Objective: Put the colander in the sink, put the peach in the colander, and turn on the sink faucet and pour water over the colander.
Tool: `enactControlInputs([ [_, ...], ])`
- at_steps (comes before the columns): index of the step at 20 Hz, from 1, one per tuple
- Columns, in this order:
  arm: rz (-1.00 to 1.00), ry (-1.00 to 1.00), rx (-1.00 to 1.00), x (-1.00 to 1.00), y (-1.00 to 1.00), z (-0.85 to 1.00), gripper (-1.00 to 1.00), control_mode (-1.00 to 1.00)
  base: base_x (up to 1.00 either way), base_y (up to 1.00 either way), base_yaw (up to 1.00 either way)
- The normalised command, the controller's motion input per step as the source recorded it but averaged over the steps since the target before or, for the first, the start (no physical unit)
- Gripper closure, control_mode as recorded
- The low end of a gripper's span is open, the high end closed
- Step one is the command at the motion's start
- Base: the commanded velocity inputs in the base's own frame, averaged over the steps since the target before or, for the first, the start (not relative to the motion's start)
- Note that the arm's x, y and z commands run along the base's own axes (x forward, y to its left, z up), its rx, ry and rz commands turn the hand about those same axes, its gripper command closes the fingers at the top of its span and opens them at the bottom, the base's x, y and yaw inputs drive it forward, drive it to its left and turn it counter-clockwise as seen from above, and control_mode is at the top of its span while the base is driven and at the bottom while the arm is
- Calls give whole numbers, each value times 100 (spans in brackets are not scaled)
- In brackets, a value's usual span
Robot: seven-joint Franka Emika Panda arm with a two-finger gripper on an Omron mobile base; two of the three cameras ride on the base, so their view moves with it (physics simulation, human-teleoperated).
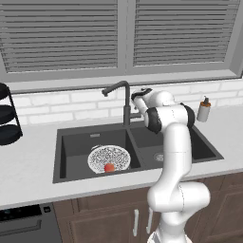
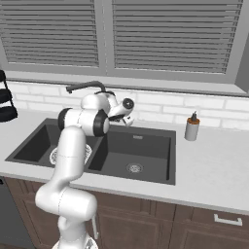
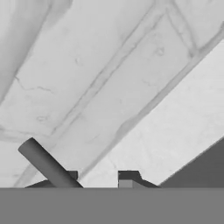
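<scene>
The white speckled colander (image 1: 108, 158) sits in the left basin of the dark grey sink (image 1: 71, 142), and the red-orange peach (image 1: 109, 167) lies in it near its front rim. In the right base view my arm covers most of the colander (image 2: 54, 155). The sink faucet (image 1: 126, 102) stands behind the divider with its spout bent to the left. My gripper (image 2: 127, 120) is at the faucet's base, on its right side. In the hand view the gripper (image 3: 99, 178) is partly open, and the grey lever (image 3: 46, 164) slants just past its left tip. Water is out of view.
A soap bottle (image 1: 204, 110) stands on the counter to the right of the sink. At the far left is a black tiered rack (image 1: 7, 116). The tiled wall and window sill rise close behind the faucet. The right basin (image 2: 138, 155) holds nothing but its drain.
</scene>
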Motion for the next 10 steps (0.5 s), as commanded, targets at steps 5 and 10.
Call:
enactControlInputs([
  [5, -17, 0, 3, -12, -68, -15, 100, -100, 0, 0, 0],
  [10, -21, 0, 8, -37, -77, -22, 100, -100, 0, 0, 0],
])
